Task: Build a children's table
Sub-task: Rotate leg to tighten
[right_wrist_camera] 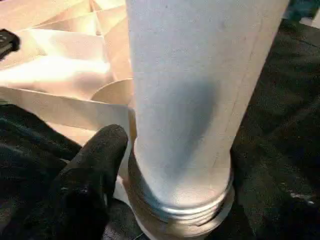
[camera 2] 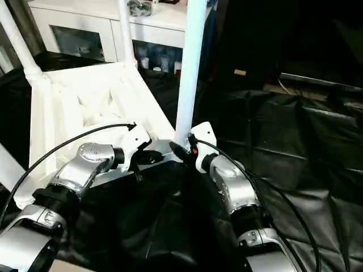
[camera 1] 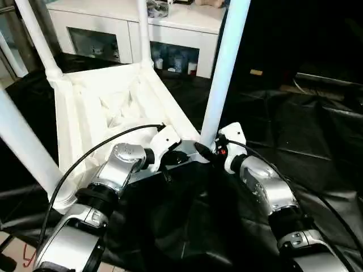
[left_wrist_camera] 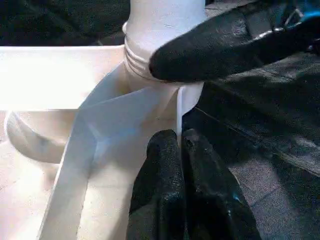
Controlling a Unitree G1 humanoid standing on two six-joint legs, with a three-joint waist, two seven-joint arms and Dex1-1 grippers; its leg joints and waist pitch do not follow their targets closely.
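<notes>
Two silver forearms reach forward over a black sheet (camera 1: 295, 147) that covers the floor. The left gripper (camera 1: 173, 158) meets the near rim of the upturned table top (camera 1: 113, 107); in the left wrist view its fingers (left_wrist_camera: 170, 200) are pressed together on a thin upright rib of the corner socket (left_wrist_camera: 150, 107). The right gripper (camera 1: 207, 150) sits at the base of the nearest leg (camera 1: 226, 68), just where the tube enters that socket. In the right wrist view one black finger (right_wrist_camera: 95, 165) rests against the threaded collar at the tube's foot, with the tube beside it; whether the right gripper's fingers clamp the leg cannot be told. In the left wrist view a black finger of the right gripper (left_wrist_camera: 225, 50) lies across the same collar.

The children's table lies upside down on the sheet, ribbed underside up. Four legs stand up from its corners: the nearest between the two grippers, one at the near left (camera 1: 25, 147), one at the far left (camera 1: 39, 37), and one at the far corner (camera 1: 143, 31).

Beyond the table stands a white cabinet (camera 1: 187, 28) with glass doors and small items on its shelves.
</notes>
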